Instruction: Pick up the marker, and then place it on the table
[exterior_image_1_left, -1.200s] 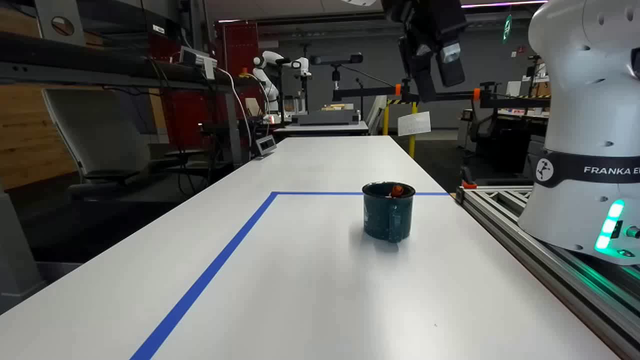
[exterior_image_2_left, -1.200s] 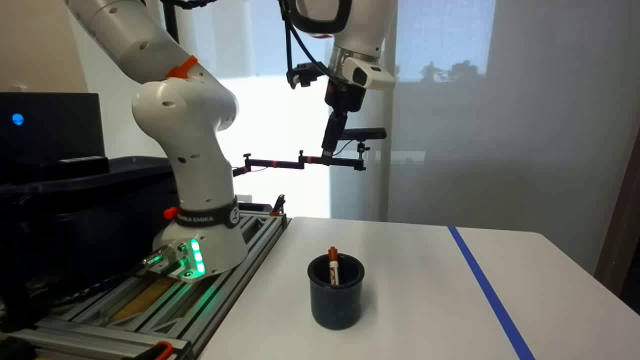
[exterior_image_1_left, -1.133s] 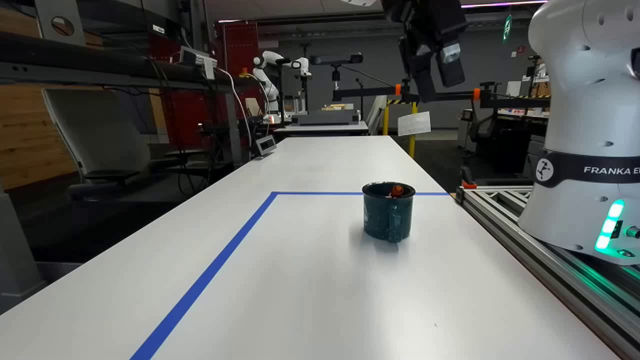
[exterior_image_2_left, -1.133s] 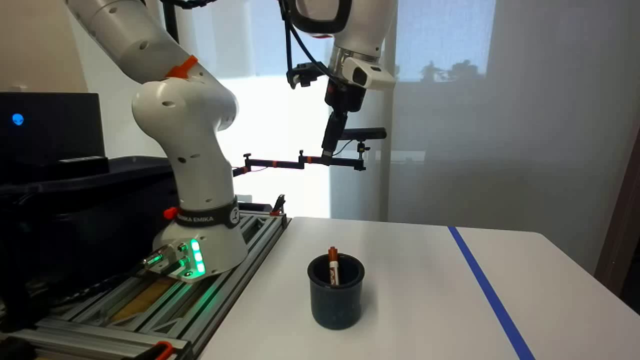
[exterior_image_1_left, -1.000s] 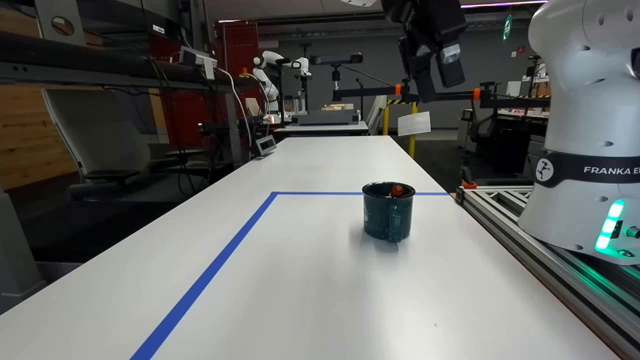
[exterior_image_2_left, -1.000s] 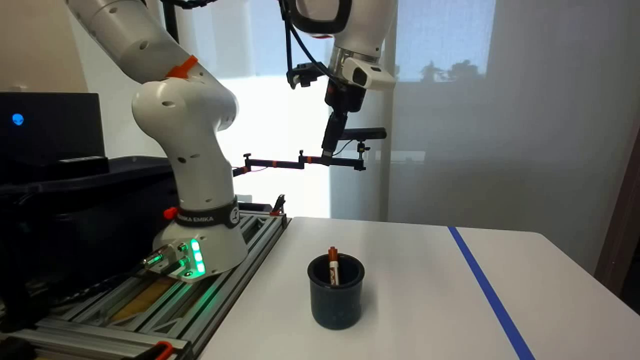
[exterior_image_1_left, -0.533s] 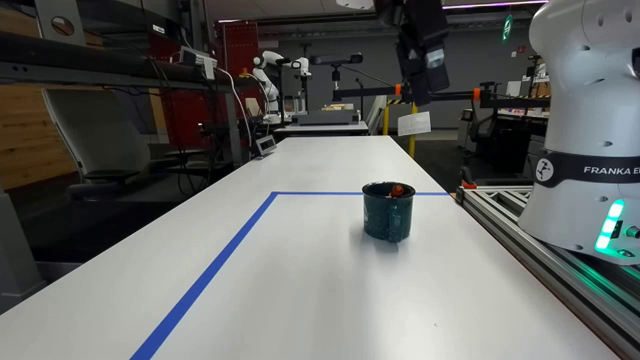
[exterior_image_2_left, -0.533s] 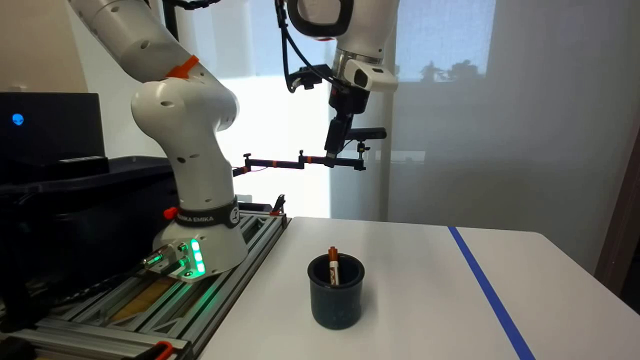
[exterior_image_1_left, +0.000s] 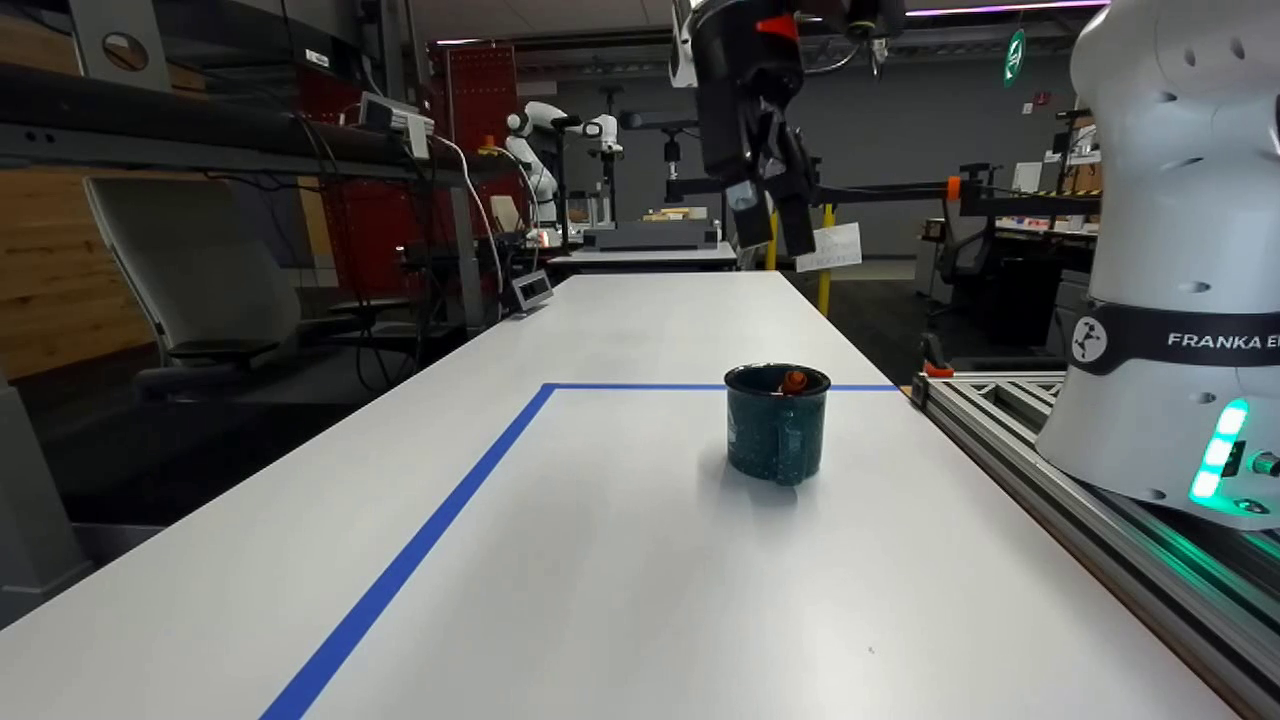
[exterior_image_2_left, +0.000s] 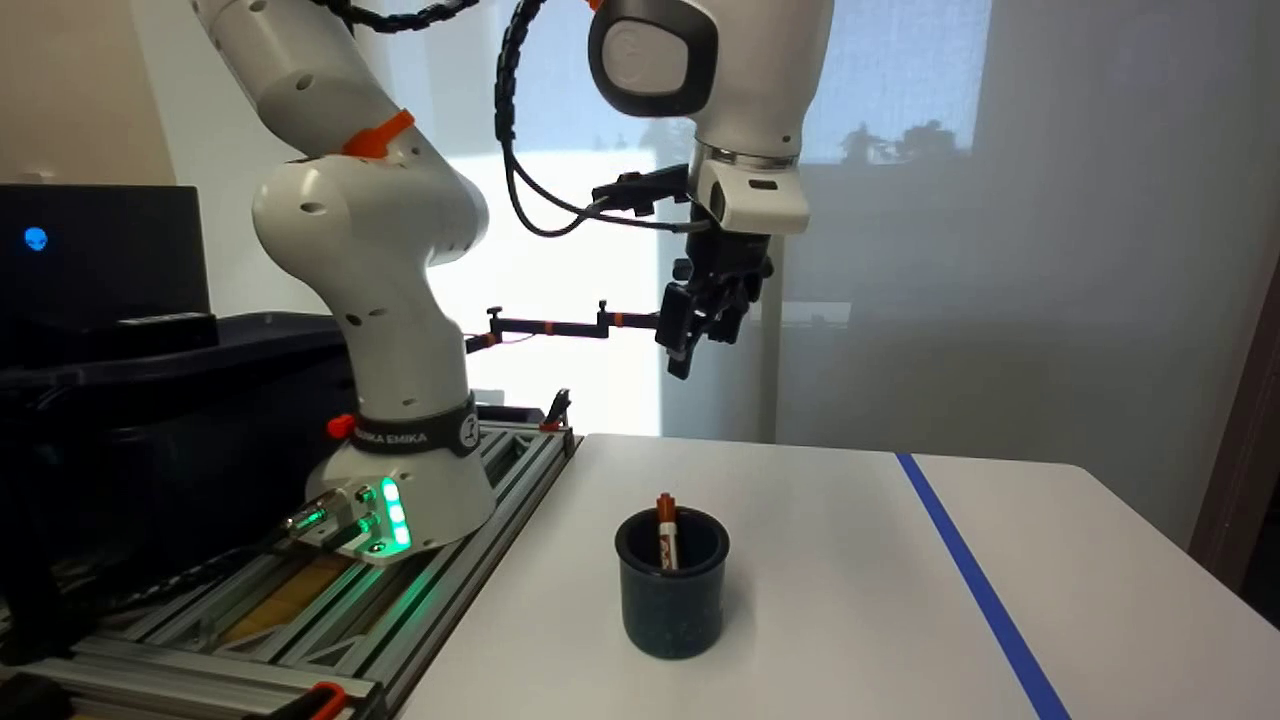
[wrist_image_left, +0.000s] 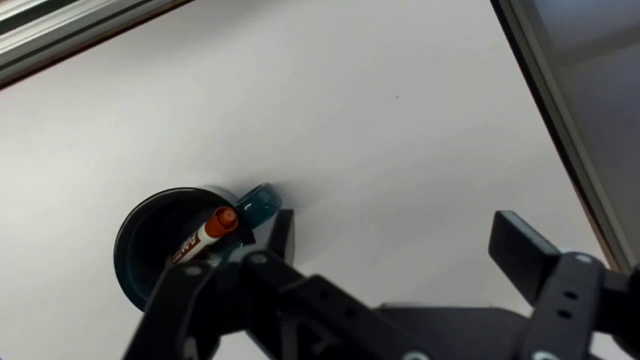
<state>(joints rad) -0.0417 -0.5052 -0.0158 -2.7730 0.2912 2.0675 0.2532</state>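
The marker, with a reddish-orange cap and white barrel, leans inside the dark teal cup, cap end up. The marker shows in both exterior views (exterior_image_1_left: 793, 382) (exterior_image_2_left: 667, 532) and in the wrist view (wrist_image_left: 202, 239). The cup (exterior_image_1_left: 770, 440) (exterior_image_2_left: 672, 615) stands upright on the white table (exterior_image_1_left: 600, 580) (exterior_image_2_left: 820, 620) (wrist_image_left: 375, 125). In the wrist view the marker's lower end is hidden by the cup (wrist_image_left: 150, 240) and a finger. My gripper (exterior_image_1_left: 775, 238) (exterior_image_2_left: 703, 348) is open and empty, well above the cup. In the wrist view the cup lies left of the gap between the fingers (wrist_image_left: 395, 240).
Blue tape (exterior_image_1_left: 440, 530) (exterior_image_2_left: 985, 590) marks lines on the table. A grey metal rail (exterior_image_1_left: 1080, 530) (exterior_image_2_left: 520, 500) (wrist_image_left: 75, 40) runs along the table edge beside the robot base. A small device (exterior_image_1_left: 532, 290) sits at the far table edge. A black camera bar (exterior_image_2_left: 560, 327) stands behind.
My gripper has come lower and turned about its own axis. In an exterior view it has shifted left, to above the cup. The cup and marker have not moved.
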